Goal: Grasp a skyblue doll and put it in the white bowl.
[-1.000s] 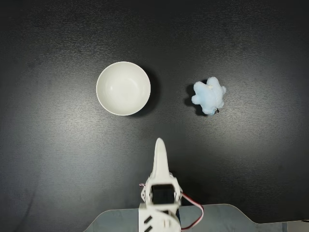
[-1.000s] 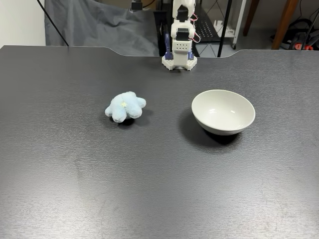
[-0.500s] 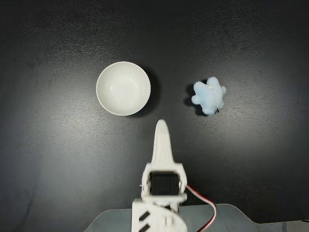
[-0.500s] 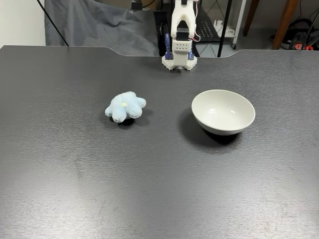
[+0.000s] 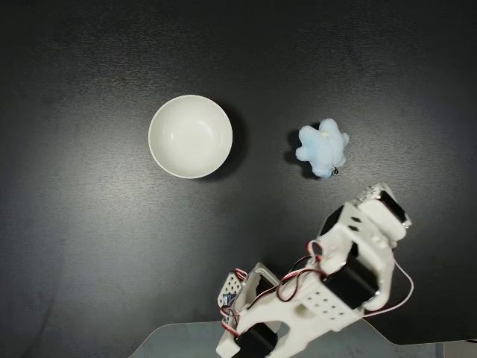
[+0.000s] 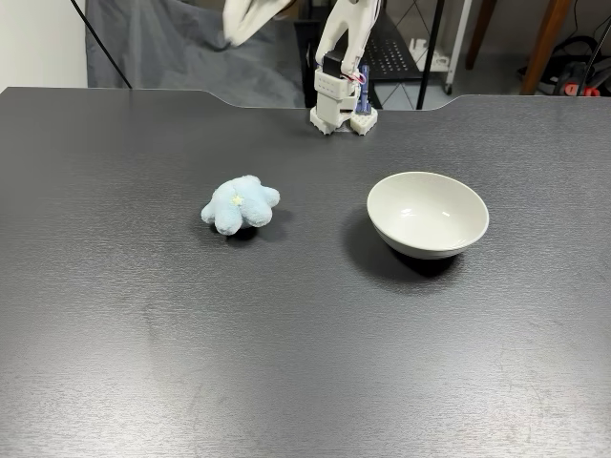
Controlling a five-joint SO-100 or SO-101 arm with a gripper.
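Observation:
The skyblue doll (image 5: 323, 148) lies on the black table right of centre in the top-down fixed view, its tiny metal ring at its lower right. From the front fixed view the doll (image 6: 241, 203) sits left of the white bowl (image 6: 428, 213). The white bowl (image 5: 190, 136) stands upright with nothing in it. My arm (image 5: 350, 261) is raised and swung to the right, its far end just below and right of the doll in the top-down view. My gripper (image 6: 239, 29) is a blurred white shape high above the table's back edge, and its jaws are unclear.
The arm's base (image 6: 342, 110) is mounted at the middle of the table's far edge. A grey cloth (image 6: 181, 52) hangs behind the table at the left, and chair legs and cables lie on the floor behind at the right.
The arm has swung from pointing straight at the table's middle toward the doll's side. The doll and the bowl have not moved.

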